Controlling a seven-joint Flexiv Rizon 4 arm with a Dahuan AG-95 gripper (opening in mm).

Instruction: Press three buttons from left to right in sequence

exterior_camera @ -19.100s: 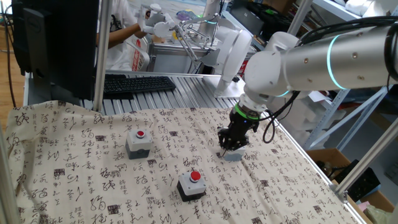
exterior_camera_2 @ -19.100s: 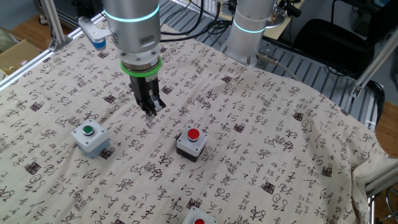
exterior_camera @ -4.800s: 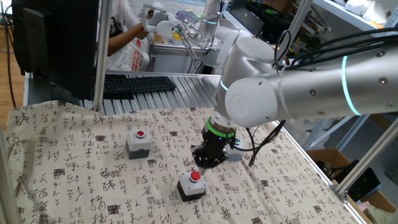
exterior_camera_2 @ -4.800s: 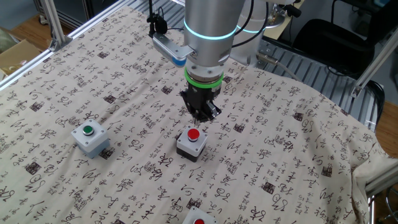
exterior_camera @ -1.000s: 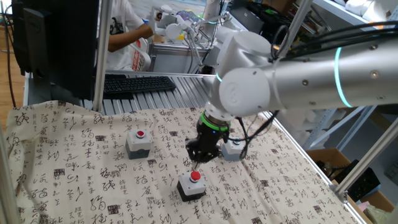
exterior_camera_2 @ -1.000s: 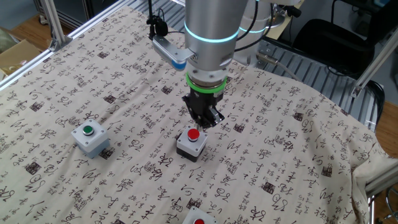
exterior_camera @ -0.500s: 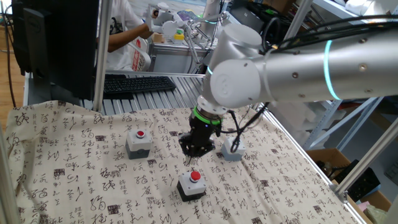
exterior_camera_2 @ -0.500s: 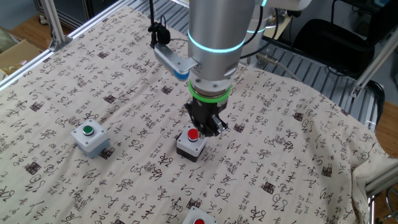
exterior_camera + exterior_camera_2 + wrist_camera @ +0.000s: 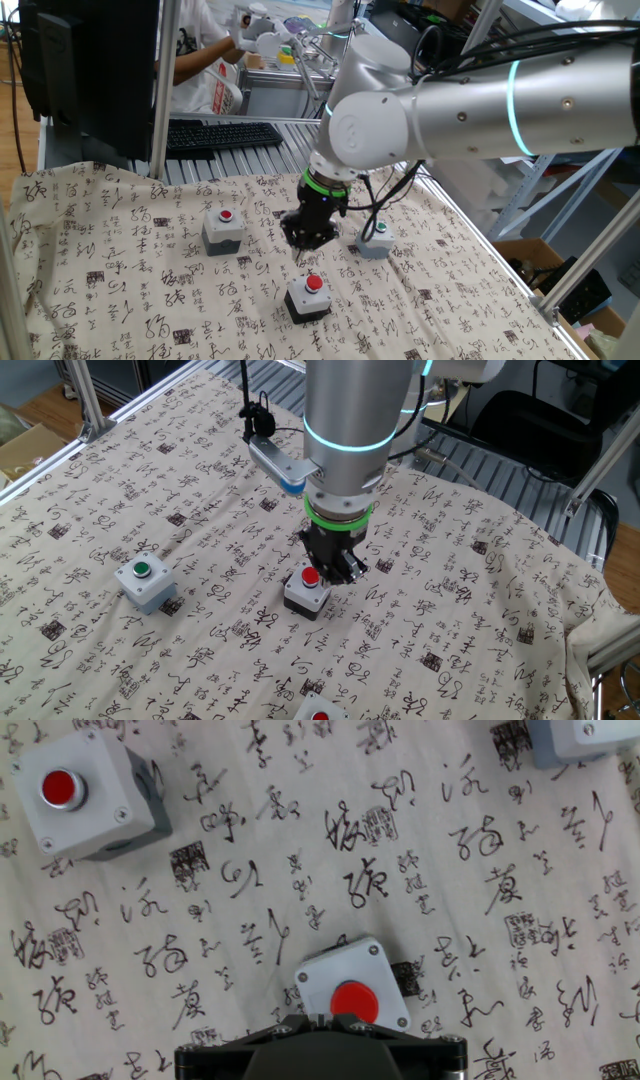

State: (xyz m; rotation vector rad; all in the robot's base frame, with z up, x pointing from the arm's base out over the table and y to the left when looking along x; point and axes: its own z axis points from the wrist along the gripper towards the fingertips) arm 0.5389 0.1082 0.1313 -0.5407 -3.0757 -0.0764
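Three buttons sit on the patterned cloth. The grey box with a small red button (image 9: 223, 228) (image 9: 75, 790) lies at the left. The black-and-white box with a red dome button (image 9: 309, 296) (image 9: 308, 590) (image 9: 350, 990) is in the middle. The light grey box with a green button (image 9: 376, 240) (image 9: 145, 580) is at the right, and only its corner (image 9: 590, 740) shows in the hand view. My gripper (image 9: 303, 240) (image 9: 330, 572) (image 9: 318, 1025) is shut and holds nothing. It hovers above the cloth, beside the dome button's box on the side toward the small-red-button box.
The cloth (image 9: 120, 290) covers the table. A keyboard (image 9: 220, 134) and a monitor (image 9: 90, 70) stand at the back left, and a person works behind them. A metal post (image 9: 162, 90) rises at the back edge. The table's edge runs along the right (image 9: 500, 270).
The arm has swung from the green-button box to the dome button's box. The fingers stay shut. No button box has moved.
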